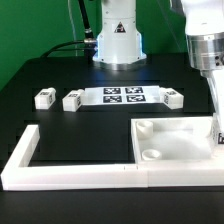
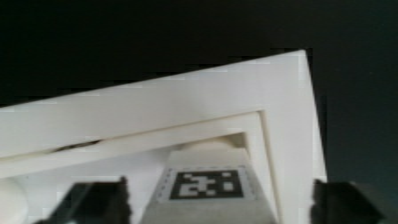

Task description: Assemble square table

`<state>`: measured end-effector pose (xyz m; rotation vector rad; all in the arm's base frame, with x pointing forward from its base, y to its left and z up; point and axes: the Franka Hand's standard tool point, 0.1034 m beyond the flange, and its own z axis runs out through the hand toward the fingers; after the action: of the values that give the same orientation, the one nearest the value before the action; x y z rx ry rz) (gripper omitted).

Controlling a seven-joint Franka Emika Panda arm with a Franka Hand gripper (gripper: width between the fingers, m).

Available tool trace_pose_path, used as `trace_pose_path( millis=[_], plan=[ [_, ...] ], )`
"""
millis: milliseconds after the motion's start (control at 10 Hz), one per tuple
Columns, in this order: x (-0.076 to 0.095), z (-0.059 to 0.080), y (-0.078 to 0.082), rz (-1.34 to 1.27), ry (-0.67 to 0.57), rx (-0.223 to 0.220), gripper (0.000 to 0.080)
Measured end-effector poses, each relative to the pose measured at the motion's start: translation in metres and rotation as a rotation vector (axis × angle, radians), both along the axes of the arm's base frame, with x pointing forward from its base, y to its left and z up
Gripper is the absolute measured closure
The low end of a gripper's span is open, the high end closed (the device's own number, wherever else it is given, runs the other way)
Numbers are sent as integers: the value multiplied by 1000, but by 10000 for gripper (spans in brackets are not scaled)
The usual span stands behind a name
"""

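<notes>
Three loose legs: left leg block (image 1: 45,97), second leg block (image 1: 73,99) just beside it, right leg block (image 1: 172,97) well apart. All sit in one row on the black surface (image 1: 90,130), far side in ext. view.
Marker board: marker board (image 1: 125,96) lies flat btwn the second and right leg blocks, in line w/ them, tags up.
Slab: big white square slab (image 1: 185,150) at ext. view's lower right, rimmed face up. Two round corner holes show at its far and near corners, toward ext. view's left.
Border wall: long white L-shaped border wall (image 1: 60,176) runs along the near edge and up ext. view's left. The slab lies against its long run.
Arm: white arm (image 1: 205,45) stands at ext. view's right edge, its base (image 1: 118,40) at back centre.
End effector: end effector (image 1: 216,130) hangs low over the slab's side at ext. view's right. It is open: in wrist view both fingers (image 2: 98,203) are spread wide, w/ white gaps inside each.
Fourth leg: tagged fourth leg block (image 2: 208,183) sits btwn the fingers in wrist view, touched by neither. It is inside the slab's rim near a corner. Can't tell if it is seated in a hole.
</notes>
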<state>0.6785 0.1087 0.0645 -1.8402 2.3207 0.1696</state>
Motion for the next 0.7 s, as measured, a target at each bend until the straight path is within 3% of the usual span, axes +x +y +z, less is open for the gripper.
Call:
trace_pose_path(
  millis=[100, 300, 400, 700],
  plan=[
    [0, 1, 0, 7, -3, 0, 181],
    [-7, 25, -2, 104, -39, -6, 156],
    [-13, 29, -1, 149, -30, -3, 151],
    [-13, 26, 0, 146, -29, -3, 150]
  ],
)
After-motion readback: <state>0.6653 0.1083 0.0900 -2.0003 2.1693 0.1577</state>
